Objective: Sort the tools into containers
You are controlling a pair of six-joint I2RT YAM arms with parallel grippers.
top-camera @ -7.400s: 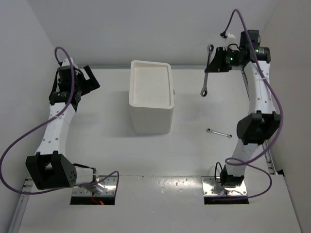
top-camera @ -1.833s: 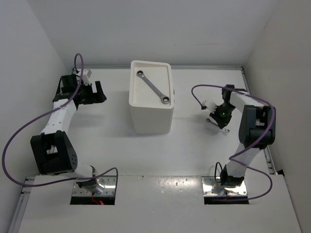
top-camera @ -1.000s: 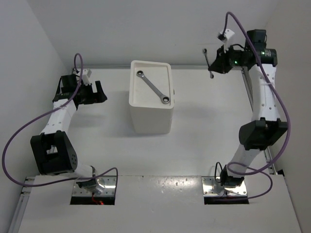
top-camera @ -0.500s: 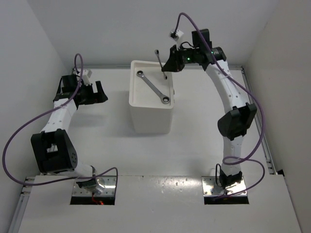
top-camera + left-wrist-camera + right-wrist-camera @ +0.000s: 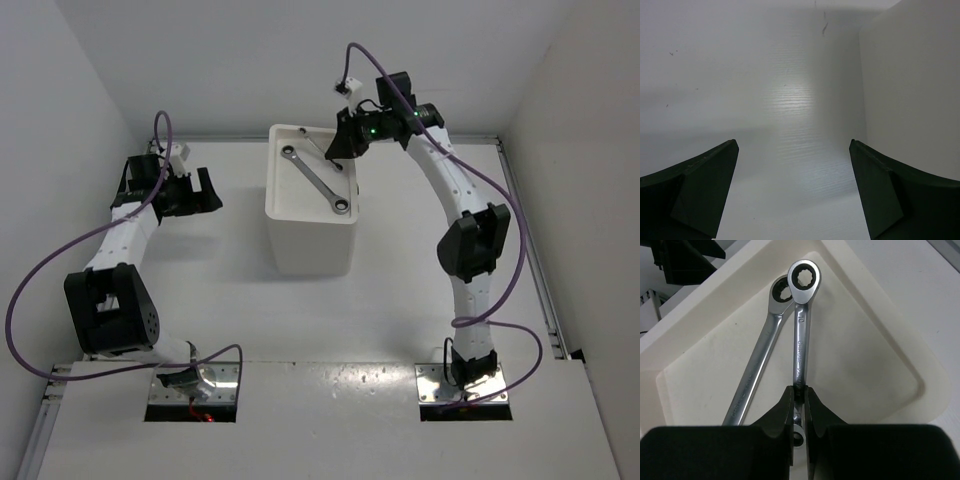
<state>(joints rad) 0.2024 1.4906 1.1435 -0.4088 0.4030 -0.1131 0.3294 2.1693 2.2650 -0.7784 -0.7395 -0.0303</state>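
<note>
Polished metal wrench (image 5: 799, 347), matt white plastic top tray (image 5: 867, 352).

White table (image 5: 200, 280), smooth and faintly glossy, boxed in by white walls (image 5: 250, 60) on the left, far and right sides. Carries one tall white box (image 5: 310, 245), upright, about midway between left and right and a little toward the far side, apart from every wall. Marked with a few tiny dark specks (image 5: 824, 27) close to the box's left side. Edged on the right by a metal rail (image 5: 540, 290) running near to far. Ends at the near side in a scuffed strip (image 5: 330, 400), with a mounting plate (image 5: 195, 385) bolted down on the left and another mounting plate (image 5: 465, 385) on the right.
</note>
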